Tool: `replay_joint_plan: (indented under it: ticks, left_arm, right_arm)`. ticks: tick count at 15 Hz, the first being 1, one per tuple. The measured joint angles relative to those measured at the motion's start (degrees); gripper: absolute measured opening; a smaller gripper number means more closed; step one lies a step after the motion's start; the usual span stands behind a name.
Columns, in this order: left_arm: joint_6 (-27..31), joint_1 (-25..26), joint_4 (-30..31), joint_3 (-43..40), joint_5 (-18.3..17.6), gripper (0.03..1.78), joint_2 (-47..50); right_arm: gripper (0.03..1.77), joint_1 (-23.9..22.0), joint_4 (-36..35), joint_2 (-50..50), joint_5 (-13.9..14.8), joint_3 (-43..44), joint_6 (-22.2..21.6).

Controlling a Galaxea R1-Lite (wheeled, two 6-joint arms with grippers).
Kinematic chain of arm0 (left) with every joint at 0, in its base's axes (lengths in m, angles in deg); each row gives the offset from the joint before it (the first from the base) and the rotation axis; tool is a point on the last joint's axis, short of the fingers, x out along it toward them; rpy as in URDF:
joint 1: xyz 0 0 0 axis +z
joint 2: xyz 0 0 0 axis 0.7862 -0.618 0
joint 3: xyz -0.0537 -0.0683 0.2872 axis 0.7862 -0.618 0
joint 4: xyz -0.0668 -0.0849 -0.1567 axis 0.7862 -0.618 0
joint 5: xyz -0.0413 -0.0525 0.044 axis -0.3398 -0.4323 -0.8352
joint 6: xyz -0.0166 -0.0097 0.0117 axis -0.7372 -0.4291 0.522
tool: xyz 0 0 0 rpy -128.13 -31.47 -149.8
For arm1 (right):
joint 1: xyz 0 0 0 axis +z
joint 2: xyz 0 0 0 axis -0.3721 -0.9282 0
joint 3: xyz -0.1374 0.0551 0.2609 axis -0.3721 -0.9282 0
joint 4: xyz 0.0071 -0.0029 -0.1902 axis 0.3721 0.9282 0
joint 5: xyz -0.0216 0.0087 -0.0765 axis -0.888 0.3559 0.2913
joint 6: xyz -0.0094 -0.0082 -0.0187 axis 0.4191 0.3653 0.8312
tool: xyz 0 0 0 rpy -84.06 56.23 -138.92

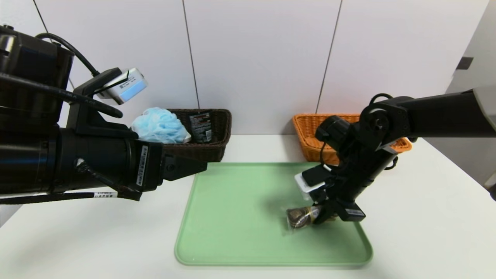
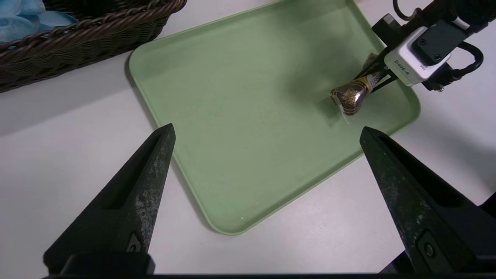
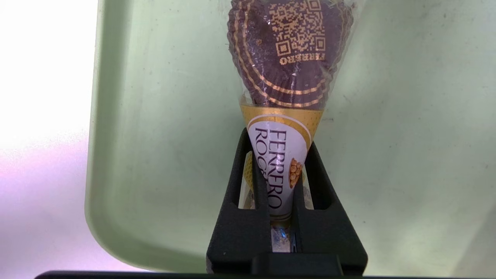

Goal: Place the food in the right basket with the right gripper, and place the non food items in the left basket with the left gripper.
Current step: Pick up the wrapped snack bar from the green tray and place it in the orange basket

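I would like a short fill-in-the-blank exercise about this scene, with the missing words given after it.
1. The right gripper is shut on the narrow end of a ______ cone.
2. The cone is held just above the ______ tray.
3. The blue bath sponge sits in the ______ basket.
4. The left gripper has its fingers ______.

Missing words: chocolate; green; dark brown; open

Lying bare across most of the green tray, leaving open room left of the chocolate cone. Crowding the tray's right side: right claw clamping the cone's narrow end. Standing behind the tray, brown basket and orange basket, a clear bench gap between. Hanging spread near the tray's left edge: left claw.
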Motion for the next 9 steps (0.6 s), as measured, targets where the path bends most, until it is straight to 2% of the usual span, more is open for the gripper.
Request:
replay_joint_plan:
  ticks: [3, 6, 9]
  left_arm:
    - [0.1, 0.0, 1.3, 0.1, 0.0, 1.69, 0.2]
    - [0.1, 0.0, 1.4, 0.0, 0.1, 1.69, 0.5]
    - [0.1, 0.0, 1.4, 0.0, 0.1, 1.69, 0.7]
  right_arm:
    - [0.18, -0.3, 0.1, 0.7, -1.1, 2.0, -0.5]
    - [0.18, -2.3, 0.0, 2.2, -6.4, 7.5, -2.8]
    - [0.18, -6.9, 0.0, 3.9, -8.1, 13.1, -3.6]
